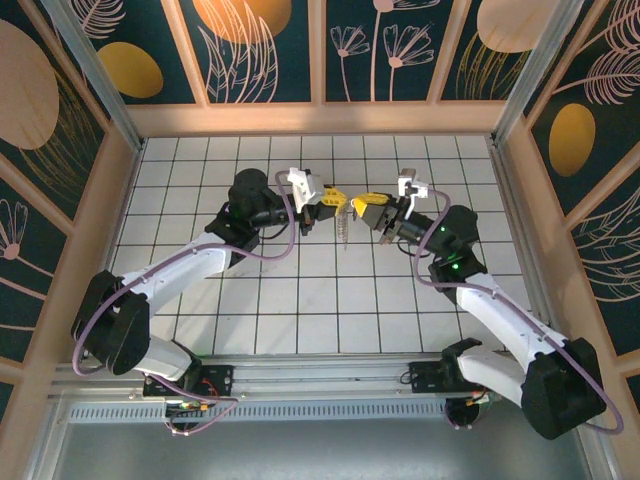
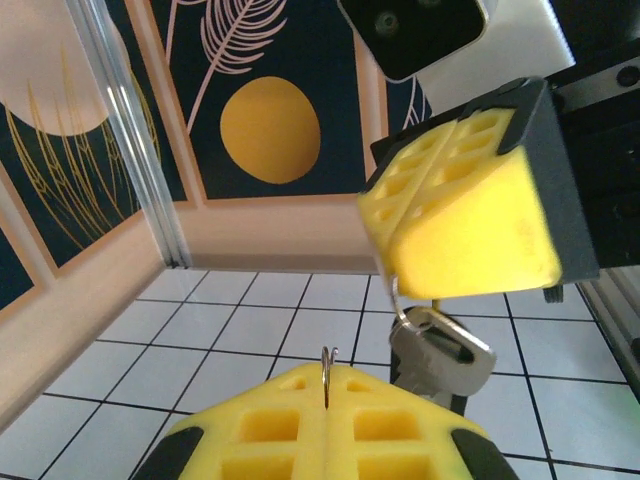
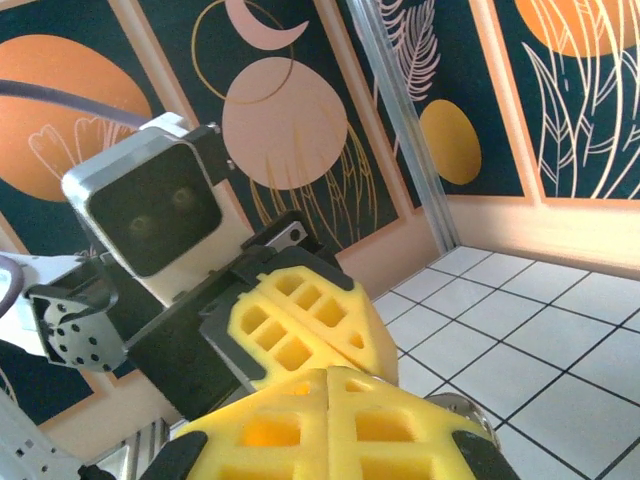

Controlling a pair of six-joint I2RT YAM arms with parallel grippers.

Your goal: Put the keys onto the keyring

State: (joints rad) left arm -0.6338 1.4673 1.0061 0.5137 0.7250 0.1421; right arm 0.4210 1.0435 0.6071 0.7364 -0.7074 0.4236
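Yellow pads of the left gripper point(image 2: 327, 408) are pressed flat together, with a thin silvery wire of the keyring point(image 2: 327, 366) pinched upright in the seam. The right gripper point(image 2: 456, 226) is just beside it, tip to tip, its pads likewise closed. The keys point(image 2: 441, 350) hang just below those pads on a fine wire loop, but I cannot tell whether the pads nip the ring or a key. One silver key is clear and a second sits behind it. From above, both grippers meet over the middle of the white tiled floor point(image 1: 300, 290), the keys dangling between them, clear of the tiles.
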